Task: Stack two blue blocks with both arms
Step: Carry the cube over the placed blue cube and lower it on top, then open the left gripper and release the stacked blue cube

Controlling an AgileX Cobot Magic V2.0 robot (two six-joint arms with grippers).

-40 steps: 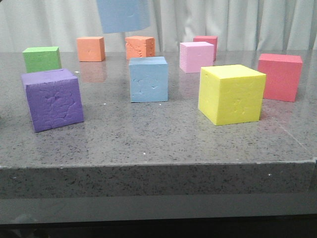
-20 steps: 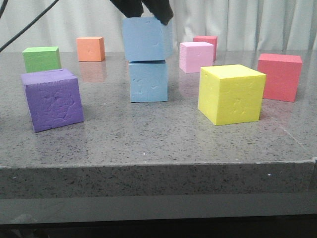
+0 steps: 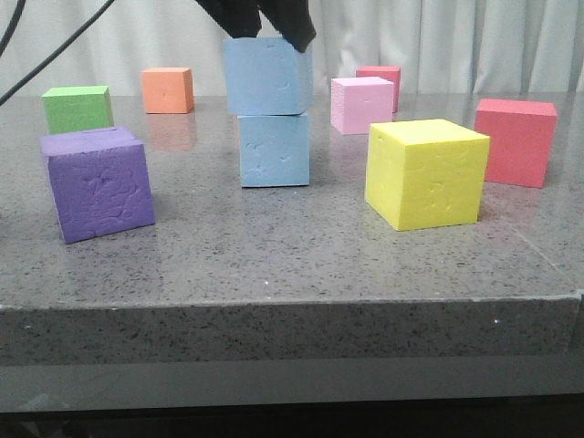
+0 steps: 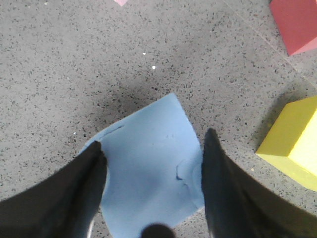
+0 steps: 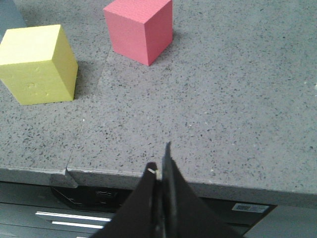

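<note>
I have the left gripper [image 3: 260,23] clenched on the upper blue block [image 3: 265,77], its fingers [image 4: 94,168] pressed against two opposite sides, and that block sits on, or a hair above, the lower blue block [image 3: 274,150] mid-table; I cannot tell from the front view whether the faces fully touch. The upper one overhangs slightly to the left and looks turned a little against the lower, so if I let go now it could tip or slide off, and soft foam clinging to the fingers could drag it as they part. The right gripper [image 5: 159,171] hangs with its fingers pinched together on nothing, over the near right table edge [image 5: 198,181], well apart from the stack. The yellow cube [image 3: 426,172] stands near on the right, the purple cube [image 3: 97,182] farther left; straight up is my clearest way out.
</note>
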